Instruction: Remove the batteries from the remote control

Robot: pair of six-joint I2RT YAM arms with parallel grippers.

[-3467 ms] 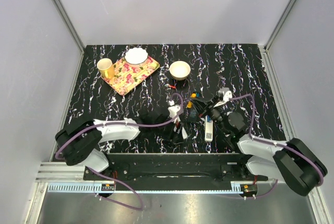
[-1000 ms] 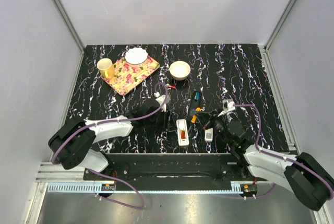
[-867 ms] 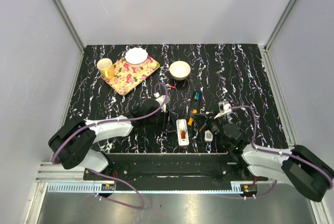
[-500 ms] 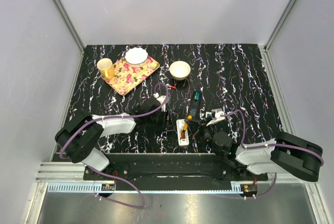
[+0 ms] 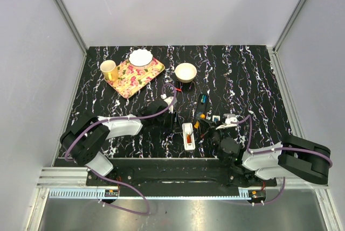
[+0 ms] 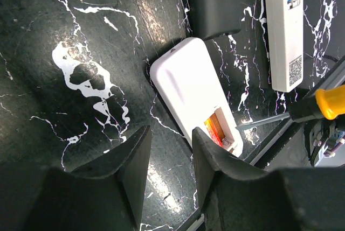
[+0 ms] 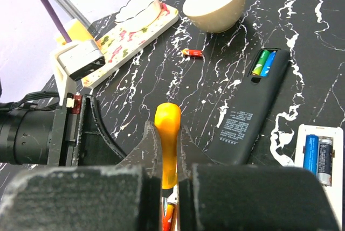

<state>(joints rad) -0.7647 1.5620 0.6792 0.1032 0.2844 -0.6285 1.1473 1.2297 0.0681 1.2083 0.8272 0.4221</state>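
Observation:
A white remote (image 6: 188, 91) lies face down with its battery bay open, and an orange-red battery (image 6: 215, 128) sits in the bay. It also shows in the top view (image 5: 188, 135). My left gripper (image 6: 172, 150) is open and empty, low over the table at the remote's left edge. My right gripper (image 7: 170, 158) is shut on the orange handle of a screwdriver (image 7: 168, 128). The screwdriver's tip (image 6: 242, 125) is at the open bay. A black remote (image 7: 250, 112) holds green and blue batteries (image 7: 264, 61). A second white remote (image 7: 321, 161) holds a blue battery (image 7: 311, 153).
A loose red battery (image 7: 193, 53) lies on the table near a cream bowl (image 7: 214, 4). A flowered tray (image 5: 135, 76) at the back left carries a yellow cup (image 5: 109, 70) and a white dish (image 5: 140, 57). The table's near edge is close behind both grippers.
My right gripper has swung left with the screwdriver and brought its tip to the white remote's open bay. My left gripper has stayed beside that remote.

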